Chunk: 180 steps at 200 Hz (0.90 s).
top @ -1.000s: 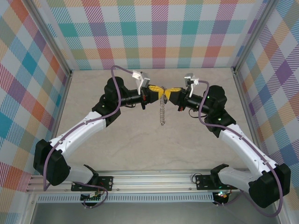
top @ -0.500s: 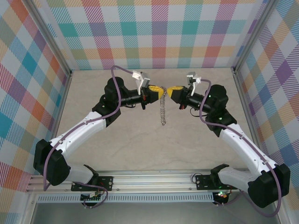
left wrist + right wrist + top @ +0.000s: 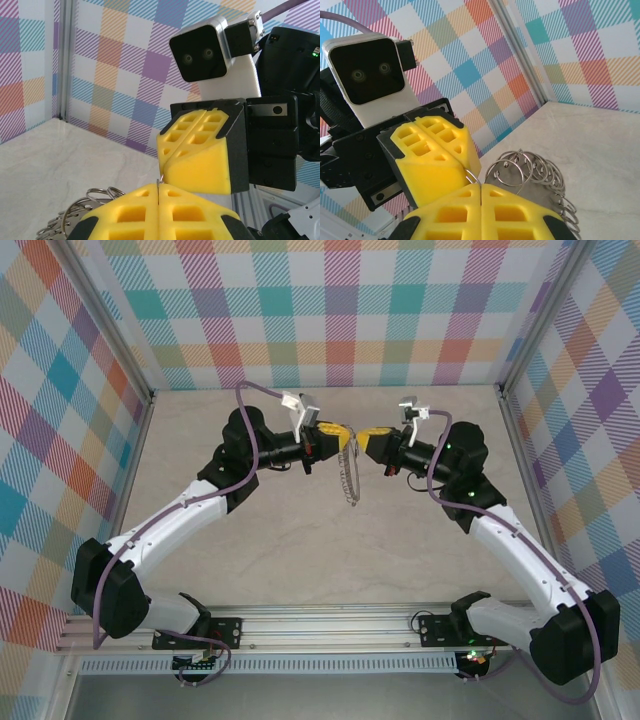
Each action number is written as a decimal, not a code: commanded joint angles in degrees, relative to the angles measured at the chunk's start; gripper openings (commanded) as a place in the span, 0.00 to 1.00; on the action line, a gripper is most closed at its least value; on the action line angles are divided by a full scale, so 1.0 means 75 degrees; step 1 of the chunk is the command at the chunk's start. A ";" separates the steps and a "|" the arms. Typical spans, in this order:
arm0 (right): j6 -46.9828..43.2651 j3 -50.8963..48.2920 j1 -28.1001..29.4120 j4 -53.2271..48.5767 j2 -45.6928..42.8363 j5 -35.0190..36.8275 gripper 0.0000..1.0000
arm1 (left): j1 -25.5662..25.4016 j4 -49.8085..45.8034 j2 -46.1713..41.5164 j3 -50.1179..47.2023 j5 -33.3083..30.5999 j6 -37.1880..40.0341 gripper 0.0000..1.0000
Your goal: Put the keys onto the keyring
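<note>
From above, both arms reach in over the table [image 3: 300, 560] and meet nose to nose at its far middle. The left gripper [image 3: 344, 438] has its yellow fingers pressed tight together on the top of the keyring [image 3: 349, 475], a string of linked silver rings dangling from its tip toward 6 o'clock. The right gripper [image 3: 365, 436] sits just at 3 o'clock of that tip, its fingers also pressed flat together, with a sliver of space between the two tips.

Over to the left wrist: the left gripper [image 3: 158, 192] fills the bottom edge with no gap at the seam, and a thin wire pokes up right out of it. The keyring [image 3: 92, 200] bunches at 8 o'clock, behind the fingers. The right gripper [image 3: 164, 159] faces in from 1 o'clock, fully closed, its tip just beside that wire; whether it touches, I can't tell.

Now the right wrist: the right gripper [image 3: 480, 192] is clamped tight, with nothing clearly caught in it. The left gripper [image 3: 470, 165] comes in from 10 o'clock, and a wire loop curls off its tip. The keyring [image 3: 530, 170] fans out toward 3 o'clock.
</note>
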 commanded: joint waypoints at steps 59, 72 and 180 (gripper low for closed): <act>0.0685 -0.0409 -0.0052 0.0754 0.0175 -0.0436 0.00 | -0.0116 0.1238 -0.0323 -0.0230 -0.0351 -0.0457 0.00; 0.0738 -0.0465 -0.0052 0.0811 0.0157 -0.0402 0.00 | -0.0120 0.1277 -0.0359 -0.0274 -0.0439 -0.0458 0.00; 0.1181 -0.0555 -0.0169 0.1177 0.0192 -0.0930 0.00 | -0.0119 0.1600 -0.0586 -0.0523 -0.1058 -0.0526 0.00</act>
